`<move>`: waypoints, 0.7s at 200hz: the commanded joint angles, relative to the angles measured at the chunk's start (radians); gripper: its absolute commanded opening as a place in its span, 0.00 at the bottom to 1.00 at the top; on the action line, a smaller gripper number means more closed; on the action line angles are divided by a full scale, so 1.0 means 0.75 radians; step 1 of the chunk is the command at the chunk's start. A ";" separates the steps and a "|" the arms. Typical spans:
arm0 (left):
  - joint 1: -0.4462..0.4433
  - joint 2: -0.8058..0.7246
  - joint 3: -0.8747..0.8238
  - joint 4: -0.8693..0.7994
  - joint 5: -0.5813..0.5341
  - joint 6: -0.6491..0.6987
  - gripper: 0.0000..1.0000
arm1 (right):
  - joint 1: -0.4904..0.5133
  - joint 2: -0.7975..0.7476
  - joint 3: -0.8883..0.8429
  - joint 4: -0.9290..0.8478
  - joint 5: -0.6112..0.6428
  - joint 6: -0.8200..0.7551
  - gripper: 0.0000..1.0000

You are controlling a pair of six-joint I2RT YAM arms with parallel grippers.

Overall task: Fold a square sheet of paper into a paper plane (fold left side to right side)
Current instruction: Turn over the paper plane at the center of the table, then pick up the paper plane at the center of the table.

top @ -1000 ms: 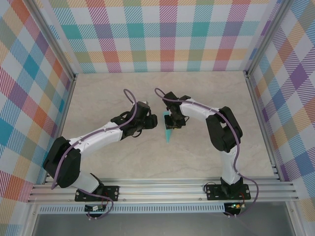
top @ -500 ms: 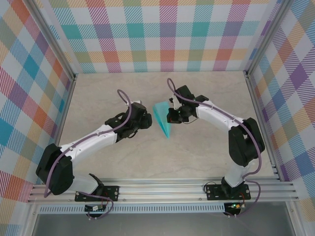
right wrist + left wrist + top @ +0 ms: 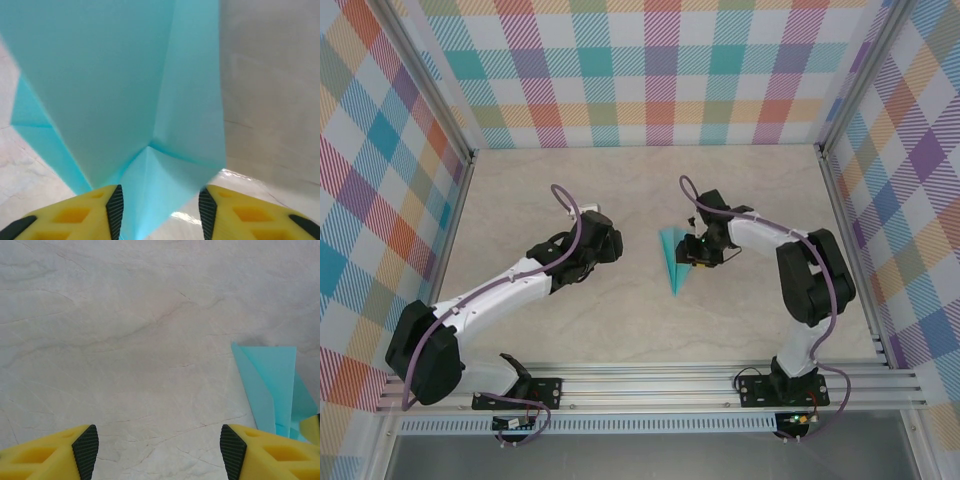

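Currently: paper plane point(image 3: 675, 266) on table point(image 3: 620, 330), wide end between parted jaws of right tool point(image 3: 157, 205). Released, empty: left tool point(image 3: 157, 450), well apart from plane. Risk, judged: a jaw snags the paper on retreat, springing the crease.

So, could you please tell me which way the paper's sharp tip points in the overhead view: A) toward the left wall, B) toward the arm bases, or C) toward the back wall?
B: the paper is wide at its far end and narrows to a point at its near end.
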 commanded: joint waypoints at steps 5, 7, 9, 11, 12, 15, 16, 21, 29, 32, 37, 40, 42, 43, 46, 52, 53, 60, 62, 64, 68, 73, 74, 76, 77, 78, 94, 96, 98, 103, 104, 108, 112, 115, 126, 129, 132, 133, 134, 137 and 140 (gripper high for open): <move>0.010 -0.034 -0.012 -0.014 -0.039 -0.002 0.68 | 0.073 -0.110 0.081 -0.196 0.208 -0.058 0.50; 0.010 -0.035 -0.012 -0.011 -0.040 -0.002 0.69 | 0.080 -0.112 0.081 -0.198 0.208 -0.055 0.51; 0.010 -0.036 -0.012 -0.011 -0.040 -0.003 0.69 | 0.085 -0.114 0.081 -0.201 0.207 -0.049 0.51; 0.010 -0.035 -0.012 -0.009 -0.042 -0.004 0.69 | 0.089 -0.113 0.080 -0.201 0.206 -0.043 0.51; 0.010 -0.034 -0.012 -0.008 -0.042 -0.005 0.69 | 0.093 -0.112 0.080 -0.202 0.204 -0.040 0.52; 0.010 -0.033 -0.012 -0.008 -0.043 -0.004 0.69 | 0.101 -0.110 0.078 -0.204 0.200 -0.031 0.52; 0.010 -0.032 -0.011 -0.007 -0.042 -0.005 0.69 | 0.102 -0.108 0.078 -0.203 0.198 -0.026 0.52; 0.011 -0.030 -0.012 -0.006 -0.044 -0.005 0.69 | 0.113 -0.105 0.076 -0.197 0.185 -0.010 0.52; 0.010 -0.030 -0.012 -0.007 -0.046 -0.007 0.69 | 0.124 -0.090 0.071 -0.183 0.164 0.017 0.52; 0.010 -0.033 -0.012 -0.006 -0.043 -0.008 0.69 | 0.126 -0.083 0.069 -0.179 0.158 0.025 0.52; 0.011 -0.030 -0.012 -0.004 -0.043 -0.010 0.69 | 0.131 -0.072 0.069 -0.173 0.151 0.038 0.52; 0.010 -0.031 -0.012 -0.006 -0.041 -0.008 0.69 | 0.134 -0.066 0.071 -0.167 0.146 0.044 0.52; 0.010 -0.033 -0.012 -0.006 -0.042 -0.010 0.70 | 0.136 -0.058 0.072 -0.164 0.143 0.048 0.52; 0.010 -0.032 -0.012 -0.006 -0.042 -0.010 0.70 | 0.137 -0.057 0.072 -0.162 0.141 0.049 0.52; 0.011 -0.030 -0.012 -0.007 -0.041 -0.009 0.70 | 0.138 -0.049 0.074 -0.157 0.134 0.054 0.52; 0.010 -0.030 -0.011 -0.010 -0.040 -0.007 0.70 | 0.144 -0.034 0.082 -0.148 0.119 0.057 0.52; 0.010 -0.030 -0.010 -0.011 -0.040 -0.008 0.70 | 0.145 -0.030 0.082 -0.147 0.118 0.058 0.52; 0.011 -0.031 -0.009 -0.015 -0.040 -0.005 0.70 | 0.152 -0.013 0.093 -0.144 0.107 0.061 0.52; 0.011 -0.031 -0.008 -0.018 -0.040 -0.005 0.70 | 0.155 -0.008 0.098 -0.142 0.103 0.061 0.52; 0.010 -0.030 -0.007 -0.019 -0.042 -0.003 0.70 | 0.158 -0.002 0.102 -0.141 0.100 0.060 0.52; 0.011 -0.031 -0.006 -0.022 -0.040 -0.002 0.70 | 0.161 0.008 0.110 -0.144 0.096 0.055 0.52; 0.010 -0.032 -0.006 -0.024 -0.043 -0.002 0.70 | 0.168 0.022 0.120 -0.149 0.097 0.055 0.52; 0.011 -0.032 -0.006 -0.024 -0.043 -0.002 0.70 | 0.169 0.026 0.122 -0.151 0.097 0.054 0.52; 0.011 -0.032 -0.006 -0.027 -0.044 -0.002 0.70 | 0.172 0.030 0.126 -0.152 0.098 0.054 0.51; 0.010 -0.032 -0.006 -0.027 -0.044 -0.002 0.70 | 0.173 0.032 0.127 -0.154 0.099 0.054 0.51; 0.010 -0.031 -0.006 -0.027 -0.045 -0.002 0.70 | 0.174 0.035 0.130 -0.154 0.101 0.054 0.51; 0.011 -0.034 -0.010 -0.030 -0.045 -0.007 0.70 | 0.178 0.065 0.139 -0.152 0.106 0.058 0.46; 0.010 -0.035 -0.011 -0.028 -0.044 -0.006 0.70 | 0.178 0.069 0.139 -0.150 0.106 0.059 0.45; 0.010 -0.034 -0.012 -0.028 -0.045 -0.008 0.70 | 0.180 0.071 0.140 -0.148 0.106 0.060 0.45; 0.011 -0.036 -0.014 -0.028 -0.045 -0.009 0.70 | 0.180 0.079 0.142 -0.144 0.107 0.061 0.43; 0.010 -0.036 -0.014 -0.027 -0.046 -0.009 0.70 | 0.180 0.080 0.142 -0.144 0.107 0.061 0.43; 0.010 -0.037 -0.016 -0.026 -0.044 -0.010 0.70 | 0.180 0.088 0.144 -0.141 0.106 0.060 0.42; 0.012 -0.037 -0.016 -0.027 -0.044 -0.010 0.70 | 0.180 0.093 0.149 -0.141 0.104 0.061 0.42; 0.011 -0.038 -0.017 -0.028 -0.042 -0.010 0.70 | 0.182 0.100 0.152 -0.142 0.103 0.061 0.42; 0.011 -0.035 -0.017 -0.030 -0.045 -0.008 0.70 | 0.186 0.123 0.169 -0.148 0.100 0.056 0.40; 0.010 -0.036 -0.017 -0.029 -0.043 -0.009 0.70 | 0.189 0.131 0.173 -0.149 0.100 0.055 0.39; 0.010 -0.035 -0.017 -0.030 -0.045 -0.009 0.70 | 0.192 0.137 0.178 -0.149 0.101 0.055 0.39; 0.010 -0.035 -0.017 -0.029 -0.045 -0.009 0.70 | 0.192 0.139 0.180 -0.149 0.102 0.055 0.39; 0.010 -0.036 -0.017 -0.029 -0.045 -0.010 0.70 | 0.192 0.141 0.181 -0.150 0.102 0.055 0.39; 0.010 -0.035 -0.017 -0.031 -0.046 -0.010 0.70 | 0.194 0.147 0.184 -0.152 0.102 0.053 0.38; 0.010 -0.034 -0.016 -0.030 -0.044 -0.009 0.70 | 0.196 0.155 0.188 -0.152 0.102 0.053 0.38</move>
